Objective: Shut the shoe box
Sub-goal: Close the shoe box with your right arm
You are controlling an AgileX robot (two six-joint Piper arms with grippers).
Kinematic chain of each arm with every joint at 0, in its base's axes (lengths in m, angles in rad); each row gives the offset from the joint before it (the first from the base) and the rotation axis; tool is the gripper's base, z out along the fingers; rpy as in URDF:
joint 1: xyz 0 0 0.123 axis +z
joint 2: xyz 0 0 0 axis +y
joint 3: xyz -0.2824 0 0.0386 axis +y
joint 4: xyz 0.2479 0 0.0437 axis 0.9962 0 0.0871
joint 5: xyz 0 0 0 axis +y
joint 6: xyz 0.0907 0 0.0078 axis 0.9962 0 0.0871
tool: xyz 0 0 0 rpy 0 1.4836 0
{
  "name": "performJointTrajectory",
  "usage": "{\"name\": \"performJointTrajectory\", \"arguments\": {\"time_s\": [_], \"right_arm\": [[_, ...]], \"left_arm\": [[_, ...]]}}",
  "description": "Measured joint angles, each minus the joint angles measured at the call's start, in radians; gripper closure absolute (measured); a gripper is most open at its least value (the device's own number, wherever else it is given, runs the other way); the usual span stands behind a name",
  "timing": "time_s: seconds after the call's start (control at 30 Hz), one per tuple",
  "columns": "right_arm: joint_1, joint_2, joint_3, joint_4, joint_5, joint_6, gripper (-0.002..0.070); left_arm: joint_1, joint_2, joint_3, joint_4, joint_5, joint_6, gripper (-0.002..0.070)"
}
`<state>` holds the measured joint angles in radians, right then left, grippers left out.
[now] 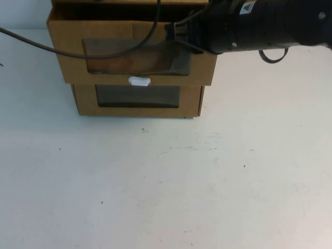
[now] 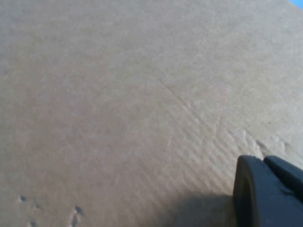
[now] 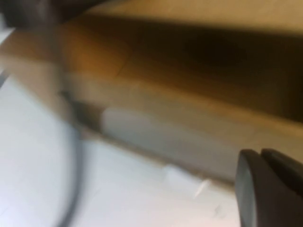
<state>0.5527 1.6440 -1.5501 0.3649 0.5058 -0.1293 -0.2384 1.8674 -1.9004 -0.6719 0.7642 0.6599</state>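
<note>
Where the high view begins, nearest the robot, the white table (image 1: 166,187) is bare apart from a few dark specks. Farther back stand 2 brown cardboard boxes, stacked. The lower box (image 1: 139,101) has a smaller dark window in its front. On top of it sits the shoe box (image 1: 78,72), its drawer front overhanging the lower box toward the camera, with a wide clear window (image 1: 136,57) and a small white pull tab (image 1: 139,81) just below it — what lies behind the window cannot be made out. A black cable (image 1: 78,52) sags across the drawer front from the left edge up to the top of the view.

At the far right, the right arm reaches in over the shoe box's upper right corner; the right gripper (image 1: 181,39) is at that corner, and I cannot tell how its fingers stand. A small white sticker (image 1: 248,7) on the arm is unreadable.

From the left wrist, plain cardboard fills the view, with the left gripper (image 2: 270,194) close against it — its opening cannot be told either.
</note>
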Motion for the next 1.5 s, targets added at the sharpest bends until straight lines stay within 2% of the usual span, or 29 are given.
{"name": "performJointTrajectory", "arguments": {"time_s": [0.1,0.27,0.8,1.17,1.5], "right_arm": [[0.000,-0.031,0.000,0.073,0.056,-0.067,0.0689],[0.000,-0.031,-0.002,0.098,0.067,-0.091,0.0689],[-0.002,0.065,-0.006,0.104,-0.069,-0.097,0.0689],[-0.005,0.176,-0.158,0.102,-0.067,-0.099,0.0689],[-0.003,0.213,-0.178,0.052,-0.134,-0.099,0.0689]], "left_arm": [[0.000,0.000,0.000,0.000,0.002,0.000,0.0677],[0.000,0.000,0.000,0.000,0.002,-0.002,0.0677],[0.000,0.000,0.000,0.000,0.002,-0.002,0.0677],[0.000,0.000,0.000,-0.001,0.002,-0.002,0.0677],[0.000,0.000,0.000,-0.003,0.006,-0.002,0.0677]]}}
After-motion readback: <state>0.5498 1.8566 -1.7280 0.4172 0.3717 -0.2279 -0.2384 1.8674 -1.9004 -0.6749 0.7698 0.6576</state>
